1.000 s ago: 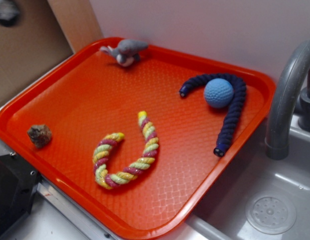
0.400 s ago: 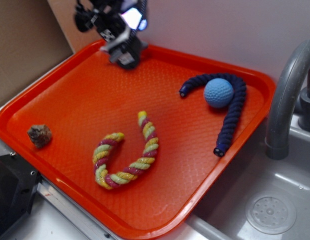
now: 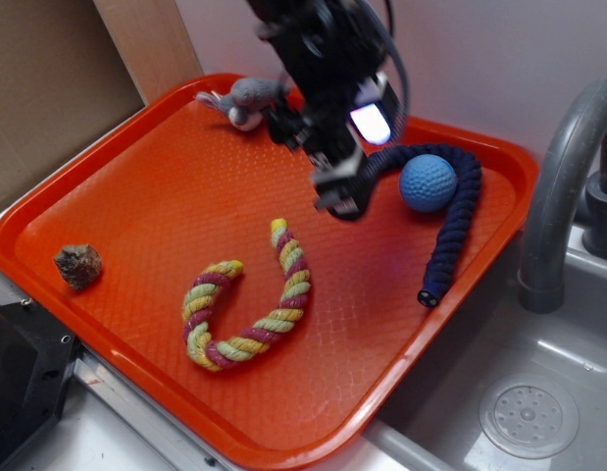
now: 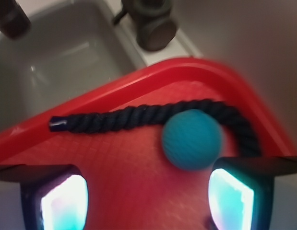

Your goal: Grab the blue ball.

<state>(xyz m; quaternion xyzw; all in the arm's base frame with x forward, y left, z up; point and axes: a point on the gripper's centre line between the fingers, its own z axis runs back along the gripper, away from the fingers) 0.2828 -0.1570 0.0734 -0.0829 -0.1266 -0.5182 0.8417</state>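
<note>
We see the blue ball [image 3: 428,183] lying on the orange tray [image 3: 136,196], in the far right part of it, tucked inside the bend of a dark navy rope [image 3: 452,226] that curves around its far and right sides. In the wrist view the ball [image 4: 191,139] sits just ahead of the hand, toward the right finger, with the rope [image 4: 138,117] arcing behind it and the grey sink [image 4: 62,52] beyond the tray's rim.

The hand [image 3: 340,191] hangs over the tray just left of the ball, blurred in the exterior view. From the wrist camera we find its two fingers [image 4: 59,196] spread wide apart, with bare tray between them and nothing gripped. Whether it touches the tray we cannot tell; the blur hides it.

Elsewhere on the tray we note a multicoloured rope [image 3: 249,299] bent in a U near the middle, a small brownish rock-like lump [image 3: 77,265] at the left edge, and a grey plush toy [image 3: 246,98] at the far rim. A grey faucet [image 3: 563,186] stands to the right.
</note>
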